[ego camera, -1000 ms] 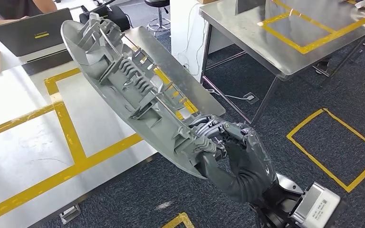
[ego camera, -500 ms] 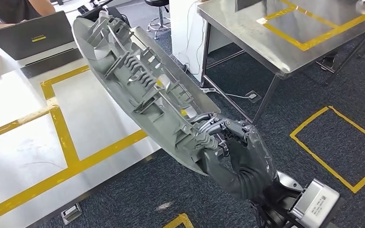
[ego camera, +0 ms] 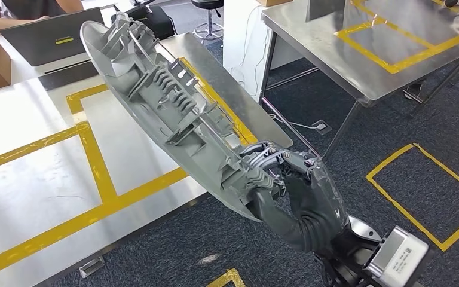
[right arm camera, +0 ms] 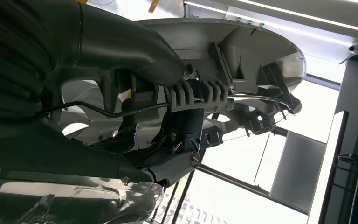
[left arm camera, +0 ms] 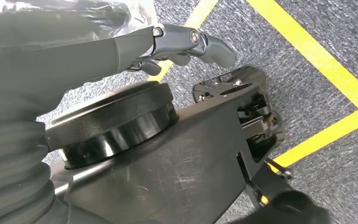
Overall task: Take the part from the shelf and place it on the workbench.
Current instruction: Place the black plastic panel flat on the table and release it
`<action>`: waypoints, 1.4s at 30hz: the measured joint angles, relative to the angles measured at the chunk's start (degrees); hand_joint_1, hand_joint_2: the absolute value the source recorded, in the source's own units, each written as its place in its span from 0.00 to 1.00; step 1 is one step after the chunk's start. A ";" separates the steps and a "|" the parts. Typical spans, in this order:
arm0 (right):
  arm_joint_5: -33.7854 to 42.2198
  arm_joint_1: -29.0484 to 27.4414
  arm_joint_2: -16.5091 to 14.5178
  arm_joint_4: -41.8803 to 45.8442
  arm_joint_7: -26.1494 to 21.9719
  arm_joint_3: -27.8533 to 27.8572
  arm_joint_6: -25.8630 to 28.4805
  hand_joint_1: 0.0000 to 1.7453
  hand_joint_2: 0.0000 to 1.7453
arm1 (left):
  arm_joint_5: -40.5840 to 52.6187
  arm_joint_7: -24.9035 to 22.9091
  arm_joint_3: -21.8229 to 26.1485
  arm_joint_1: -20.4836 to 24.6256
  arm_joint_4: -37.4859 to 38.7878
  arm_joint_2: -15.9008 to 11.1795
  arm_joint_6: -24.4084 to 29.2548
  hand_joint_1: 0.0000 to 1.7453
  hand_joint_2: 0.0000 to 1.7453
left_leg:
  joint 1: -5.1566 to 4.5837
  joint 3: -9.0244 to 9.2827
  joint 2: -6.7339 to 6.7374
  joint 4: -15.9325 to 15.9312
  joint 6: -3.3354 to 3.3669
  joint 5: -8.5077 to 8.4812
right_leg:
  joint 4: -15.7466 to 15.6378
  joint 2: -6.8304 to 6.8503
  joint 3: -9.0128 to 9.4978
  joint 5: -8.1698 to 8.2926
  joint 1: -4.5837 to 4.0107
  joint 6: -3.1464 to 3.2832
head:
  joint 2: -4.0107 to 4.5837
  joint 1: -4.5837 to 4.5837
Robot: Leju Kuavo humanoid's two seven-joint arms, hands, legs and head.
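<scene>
No legible txt anywhere. Laptop [ego camera: 51,36] lid at far end of desk [ego camera: 30,179] carried a small yellow strip mark, too small to read. White label on silver wrist module [ego camera: 397,257] behind right hand [ego camera: 302,197] had tiny print, blurred, unreadable. Yellow tape lines on desk and floor were plain outlines, no chars or nos.

Bright, even light | glare on workbench [ego camera: 30,119] | right wrist view backlit — windows blown out
</scene>
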State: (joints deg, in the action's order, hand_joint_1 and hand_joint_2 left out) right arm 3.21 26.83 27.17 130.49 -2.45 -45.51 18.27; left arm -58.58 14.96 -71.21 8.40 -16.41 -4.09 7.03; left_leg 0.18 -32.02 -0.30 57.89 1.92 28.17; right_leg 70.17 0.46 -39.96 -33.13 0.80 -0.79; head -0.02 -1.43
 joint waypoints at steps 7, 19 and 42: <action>-0.04 0.01 0.01 -0.01 0.07 0.02 -0.06 1.00 1.00 | 0.04 0.03 0.01 0.17 -0.01 0.09 -0.02 0.00 1.00 | -0.43 -0.16 -1.07 0.51 -0.41 0.31 | -10.15 -1.26 4.72 6.15 -0.23 1.12 | 0.00 -0.47; -0.34 0.06 0.00 -0.03 0.29 -0.09 -0.22 1.00 1.00 | 0.09 0.03 -0.01 0.12 0.00 -0.01 -0.07 0.00 1.00 | 0.62 -6.72 -0.45 14.07 -3.58 4.88 | -12.50 0.99 6.35 6.04 0.16 2.48 | 0.00 0.62; -0.58 0.06 0.11 -0.01 0.74 -0.02 -0.34 1.00 1.00 | 0.27 0.04 -0.01 0.03 -0.02 0.16 -0.17 0.00 1.00 | 0.10 -2.06 -3.87 1.59 -2.10 0.03 | -11.72 -2.04 5.54 5.86 -0.08 1.96 | 0.00 -0.75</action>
State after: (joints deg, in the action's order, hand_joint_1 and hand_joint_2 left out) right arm 2.62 26.89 27.28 130.49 -1.71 -45.53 17.93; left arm -58.31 14.99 -71.22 8.43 -16.44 -3.92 6.86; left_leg 0.29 -34.08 -4.16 59.48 -0.18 28.20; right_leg 58.45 -1.58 -34.42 -27.28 0.72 1.16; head -0.02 -2.19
